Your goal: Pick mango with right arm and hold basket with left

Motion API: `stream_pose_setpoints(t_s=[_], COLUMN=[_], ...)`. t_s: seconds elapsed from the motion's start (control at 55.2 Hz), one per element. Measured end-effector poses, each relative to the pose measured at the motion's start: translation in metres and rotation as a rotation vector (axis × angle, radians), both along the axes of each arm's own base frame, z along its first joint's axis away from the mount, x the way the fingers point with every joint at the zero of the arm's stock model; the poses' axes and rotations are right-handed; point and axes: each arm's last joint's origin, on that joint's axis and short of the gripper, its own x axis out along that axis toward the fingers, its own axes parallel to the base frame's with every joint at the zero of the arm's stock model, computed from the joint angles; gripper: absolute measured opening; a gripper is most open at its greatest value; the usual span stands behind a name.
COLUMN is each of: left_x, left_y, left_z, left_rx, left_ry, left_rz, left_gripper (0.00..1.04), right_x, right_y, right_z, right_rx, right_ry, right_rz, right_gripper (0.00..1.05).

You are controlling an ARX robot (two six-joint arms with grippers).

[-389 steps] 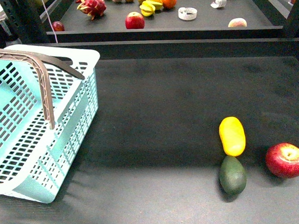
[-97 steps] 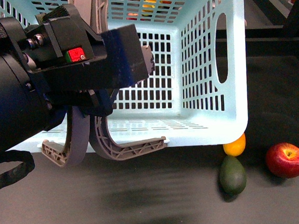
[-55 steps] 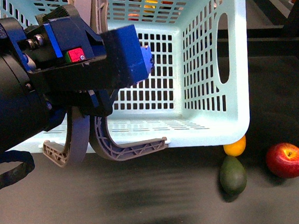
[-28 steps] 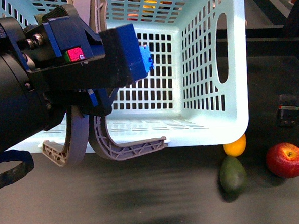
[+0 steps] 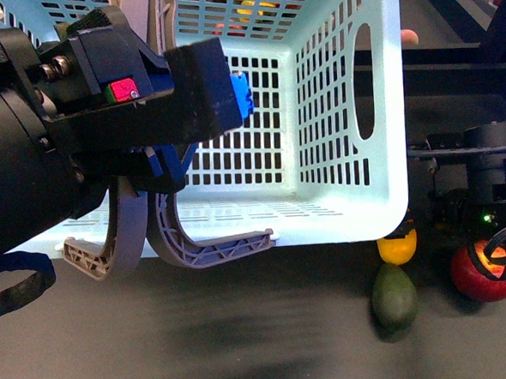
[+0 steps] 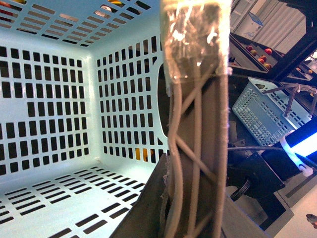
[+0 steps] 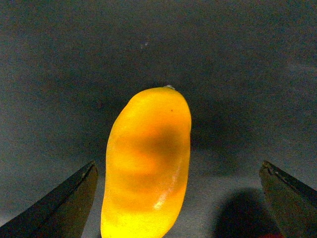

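Note:
The light blue basket is lifted and tilted, its open side toward me, filling the upper middle of the front view. My left gripper is shut on its grey-brown handles; the handle crosses the left wrist view in front of the basket's lattice wall. The yellow-orange mango peeks out under the basket's right corner, lying on the dark table. In the right wrist view the mango lies between my right gripper's wide-open fingers, nearer the left one. The right gripper hovers over the mango.
A dark green avocado lies just in front of the mango. A red apple sits to its right, lit by the gripper's light. A shelf with several fruits shows behind, through the basket. Another lattice basket appears in the left wrist view.
The right arm has come into view from the right and now hangs above the apple and mango. The basket has shifted slightly left and up in my left gripper.

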Motion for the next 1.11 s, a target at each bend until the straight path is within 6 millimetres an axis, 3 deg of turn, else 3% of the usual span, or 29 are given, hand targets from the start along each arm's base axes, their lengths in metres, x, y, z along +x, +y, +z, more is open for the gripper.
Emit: stream_pose_setpoints(t_s=[0.725, 1.052, 1.106], left_x=[0.000, 0.000, 0.000], left_y=[0.000, 0.000, 0.000], left_z=[0.000, 0.000, 0.000], left_rx=[-0.001, -0.001, -0.001], left_ry=[0.000, 0.000, 0.000], left_rz=[-0.004, -0.005, -0.005], left_gripper=[0.08, 0.08, 0.08], right_x=[0.011, 0.016, 0.016], right_y=[0.005, 0.002, 0.001], right_z=[-0.041, -0.046, -0.046], right_rx=[-0.077, -0.086, -0.086], right_ry=[0.076, 0.063, 0.061], right_rz=[-0.027, -0.048, -0.050], right_gripper=[0.97, 0.97, 0.93])
